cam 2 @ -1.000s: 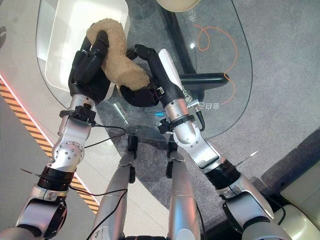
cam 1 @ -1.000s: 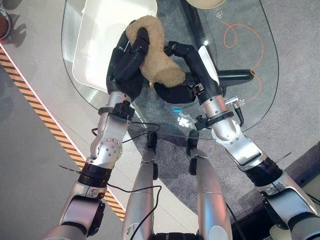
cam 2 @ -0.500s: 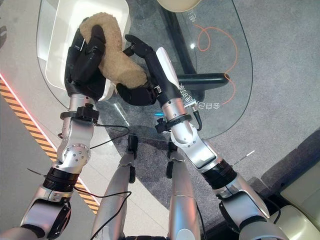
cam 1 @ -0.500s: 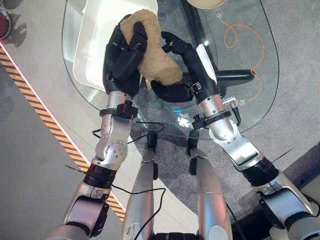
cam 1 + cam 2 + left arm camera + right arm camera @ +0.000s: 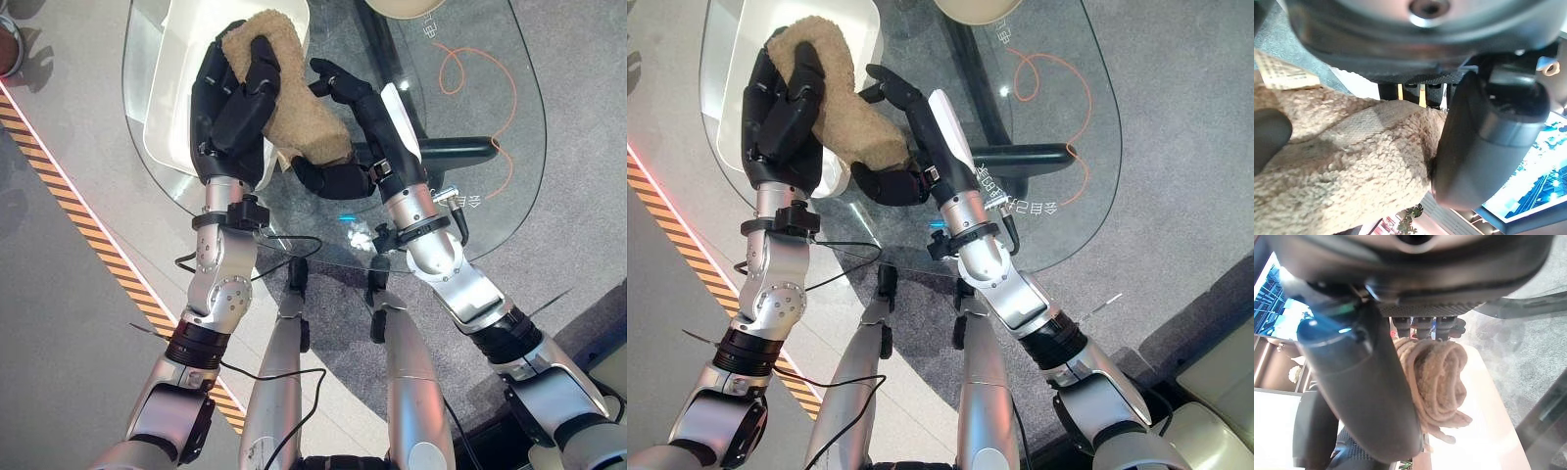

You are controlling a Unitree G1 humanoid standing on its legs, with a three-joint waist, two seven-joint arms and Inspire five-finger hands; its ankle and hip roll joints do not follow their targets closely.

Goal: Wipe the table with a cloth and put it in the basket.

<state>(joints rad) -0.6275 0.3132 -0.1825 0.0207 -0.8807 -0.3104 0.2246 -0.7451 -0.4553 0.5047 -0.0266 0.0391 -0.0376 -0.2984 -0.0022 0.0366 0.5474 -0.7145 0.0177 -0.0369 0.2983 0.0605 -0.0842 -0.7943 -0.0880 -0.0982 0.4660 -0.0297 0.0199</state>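
1. Now the left hand [image 5: 230,108] has its fingers curled round the upper end of the tan cloth [image 5: 294,108]; its own wrist view shows the thumb pressed into the pile.
2. Since a second ago that hand has carried its end of the cloth toward 11 o'clock, so the bundle now hangs over the near edge of the white basket [image 5: 186,59], at 11 o'clock on the glass surface [image 5: 470,88].
3. The right hand [image 5: 358,132] has opened over the same second: its fingers were bent close round the lower end of the cloth and now reach out almost straight toward 11 o'clock beside it. The thumb sits under the lower end, touching it, but I judge it only supports and no longer grips.
4. That reads as a handover, with the weight passing to the left hand alone.
5. For the task, wiping looks finished and the drop into the basket is under way, though the cloth is not yet inside.
6. The trailing lower end could catch on the basket rim or the right hand.
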